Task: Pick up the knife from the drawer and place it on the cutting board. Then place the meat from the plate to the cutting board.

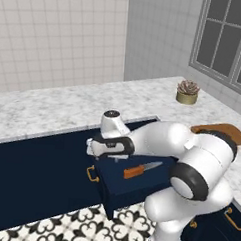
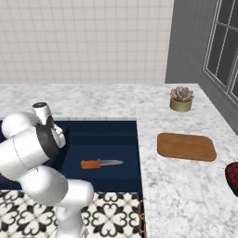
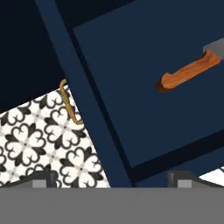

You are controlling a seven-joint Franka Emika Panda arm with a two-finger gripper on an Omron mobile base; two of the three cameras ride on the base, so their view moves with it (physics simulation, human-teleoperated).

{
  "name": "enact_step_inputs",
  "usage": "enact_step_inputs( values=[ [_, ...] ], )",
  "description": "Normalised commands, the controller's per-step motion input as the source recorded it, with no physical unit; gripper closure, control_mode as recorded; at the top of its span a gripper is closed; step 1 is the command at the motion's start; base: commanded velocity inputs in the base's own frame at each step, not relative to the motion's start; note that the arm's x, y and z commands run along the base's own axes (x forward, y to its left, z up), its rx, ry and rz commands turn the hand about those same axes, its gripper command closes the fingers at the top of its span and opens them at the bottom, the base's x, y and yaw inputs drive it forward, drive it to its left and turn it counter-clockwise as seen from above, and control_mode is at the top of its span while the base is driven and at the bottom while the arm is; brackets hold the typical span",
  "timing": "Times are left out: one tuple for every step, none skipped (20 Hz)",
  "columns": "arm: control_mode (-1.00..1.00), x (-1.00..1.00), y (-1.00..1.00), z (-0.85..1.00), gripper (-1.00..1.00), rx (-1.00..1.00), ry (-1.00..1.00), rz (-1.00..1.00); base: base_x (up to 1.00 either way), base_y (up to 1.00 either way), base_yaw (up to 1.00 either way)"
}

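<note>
Hanging over the open drawer [image 1: 131, 185], the gripper [image 1: 93, 148] has its two fingers spread as wide as they go and nothing between them; from where I stand it sits above the drawer's front left area, near the brass handle [image 1: 92, 174], and off to one side of the knife [image 1: 141, 169] rather than over it. In the hand view the two dark fingertips [image 3: 41, 178] straddle the drawer's front wall, with the patterned floor tiles [image 3: 39, 140] on one side and the navy drawer bottom on the other, and the knife lies up toward the far right of that view. The knife lies flat on the drawer floor, roughly in the middle, orange handle toward the drawer's left end and grey blade pointing right, toward the counter where the cutting board [image 2: 186, 147] waits near a small potted succulent [image 2: 181, 99]. It looks to me like a light, rigid little thing, easy to lift but thin and lying flush, so the fingers would have to come down close to the drawer bottom. I'd take it across the handle, which is thicker and less slick than the metal blade; a pinch near the handle's middle should keep it from tipping blade-down. A dark plate with the red meat [image 2: 232, 175] peeks in at the counter's edge in the right base view.
</note>
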Motion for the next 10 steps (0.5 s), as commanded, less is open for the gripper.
enact_step_inputs(
  values=[
    [-1.0,-0.23,-1.0,0.97,-1.0,0.08,0.07,-0.19,0.0,0.0,0.0],
    [-1.0,-0.03,-1.0,0.46,-1.0,0.0,0.21,-0.2,0.0,0.0,0.0],
    [-1.0,0.0,-1.0,0.38,-1.0,0.0,0.23,-0.21,0.0,0.0,0.0],
    [-1.0,0.0,-1.0,0.34,-1.0,0.0,0.24,-0.23,0.0,0.0,0.0],
    [-1.0,0.0,-1.0,0.23,-1.0,0.0,0.24,-0.23,0.0,0.0,0.0],
    [-1.0,0.0,-1.0,0.0,-1.0,-0.06,0.26,-0.24,0.0,0.0,0.0],
    [-1.0,0.04,-1.0,0.0,-1.0,-0.12,0.27,-0.24,0.0,0.0,0.0],
    [-1.0,0.17,-0.94,-0.13,-1.0,-0.13,0.31,-0.23,0.0,0.0,0.0],
    [-1.0,0.34,-0.99,-0.02,-1.0,-0.01,0.3,-0.27,0.0,0.0,0.0],
    [-1.0,0.49,-0.8,-0.13,-1.0,-0.01,0.35,-0.25,0.0,0.0,0.0]
  ],
)
